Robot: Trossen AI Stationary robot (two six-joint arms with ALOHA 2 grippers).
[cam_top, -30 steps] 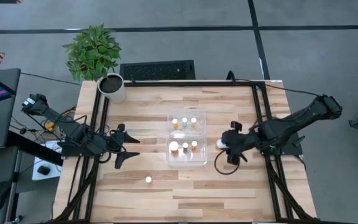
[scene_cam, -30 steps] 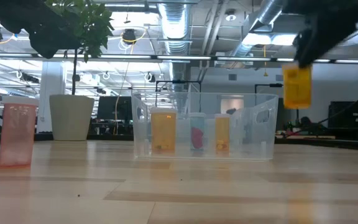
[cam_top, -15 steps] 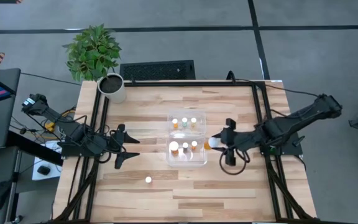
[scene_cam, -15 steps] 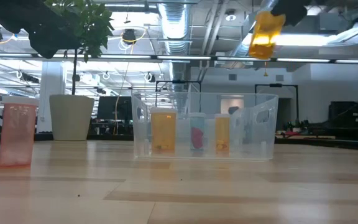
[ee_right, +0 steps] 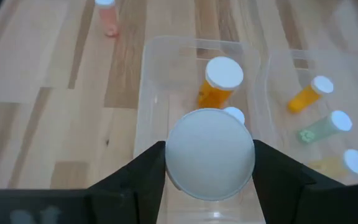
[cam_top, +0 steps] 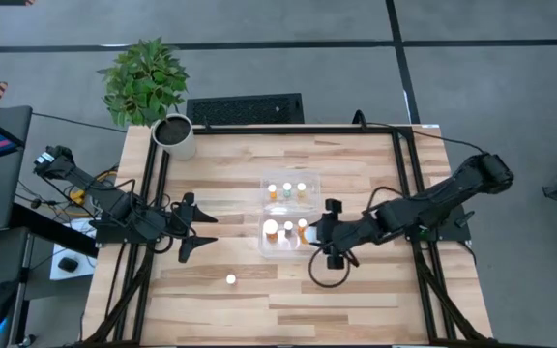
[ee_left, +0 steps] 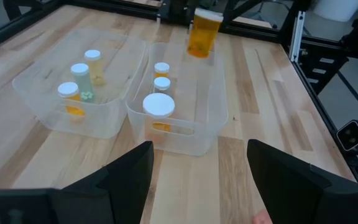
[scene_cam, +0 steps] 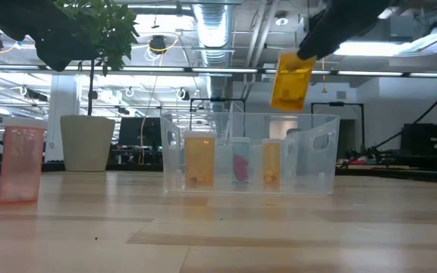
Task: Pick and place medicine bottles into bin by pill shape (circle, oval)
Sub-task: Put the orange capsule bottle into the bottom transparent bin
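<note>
The clear two-compartment bin (cam_top: 263, 215) stands mid-table, with three small white-capped bottles, two amber and one green, in its far compartment (cam_top: 286, 189) and three in its near one (cam_top: 288, 230). My right gripper (cam_top: 319, 235) is shut on another amber bottle (scene_cam: 290, 82), held above the right rim of the near compartment. One more bottle (cam_top: 230, 278) stands upright on the table nearer the front, left of the bin. My left gripper (cam_top: 204, 232) is open and empty, left of the bin. My right gripper pinches the bottle at its white-capped upper end (ee_right: 210, 152), one finger (ee_right: 145, 177) on each side of it. The fingers slant down and to the left. The bottle hangs below them, slightly tilted, lifted clear above the bin's rim (scene_cam: 309, 117).
A white plant pot (cam_top: 175, 135) with a green plant stands at the table's far left corner. The black frame rails (cam_top: 406, 174) run along the left and right sides. Bare wood lies in front of the bin.
My right gripper has carried the bottle toward the table's left edge, from right of the bin to above its near compartment's right rim. The bottle rose high, then came down a little; it stays held and clear.
</note>
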